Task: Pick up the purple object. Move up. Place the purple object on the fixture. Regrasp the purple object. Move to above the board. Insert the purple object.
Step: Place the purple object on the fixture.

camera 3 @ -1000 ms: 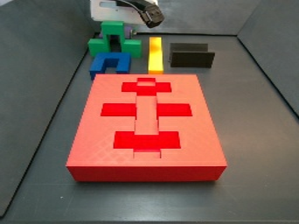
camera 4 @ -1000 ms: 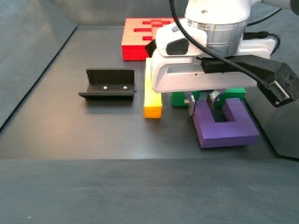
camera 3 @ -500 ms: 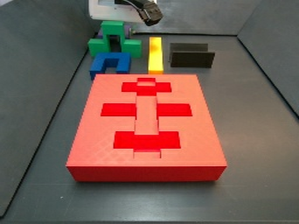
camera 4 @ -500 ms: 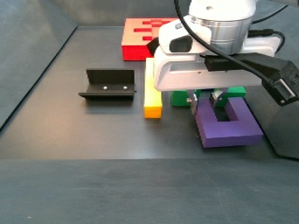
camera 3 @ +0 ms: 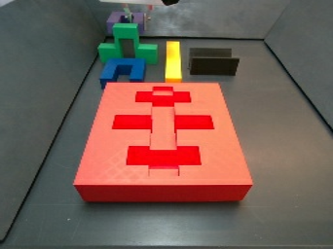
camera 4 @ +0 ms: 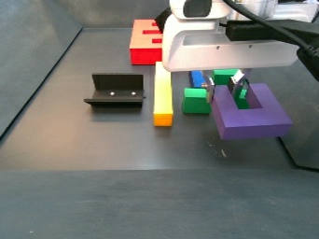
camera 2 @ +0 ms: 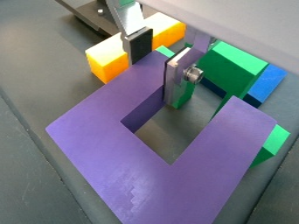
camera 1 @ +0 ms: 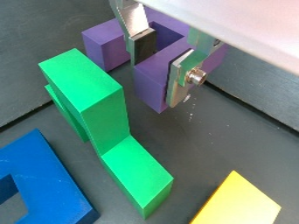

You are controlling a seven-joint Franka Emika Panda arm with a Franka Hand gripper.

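My gripper (camera 4: 234, 93) is shut on one prong of the purple object (camera 4: 253, 117), a dark purple U-shaped block, and holds it lifted off the floor with its shadow below. In both wrist views the prong sits between the dark pad and the silver plate of the gripper (camera 1: 162, 63) (camera 2: 158, 61), and the purple object (camera 1: 152, 74) (camera 2: 176, 166) hangs under them. In a side view the gripper (camera 3: 127, 17) and the purple object (camera 3: 115, 17) are at the far end. The fixture (camera 4: 115, 91) (camera 3: 213, 62) stands apart. The red board (camera 3: 163, 136) (camera 4: 141, 42) lies flat.
A green block (camera 4: 196, 98) (camera 1: 93, 105) (camera 2: 239, 70) and a yellow bar (camera 4: 162, 98) (camera 1: 239, 203) (camera 2: 117, 57) lie just beside the lifted piece. A blue U-shaped block (camera 3: 124, 70) (camera 1: 30, 188) sits between the green block and the board. Dark walls surround the floor.
The gripper has risen, and the purple object has come up off the floor with it. The other pieces have not moved.
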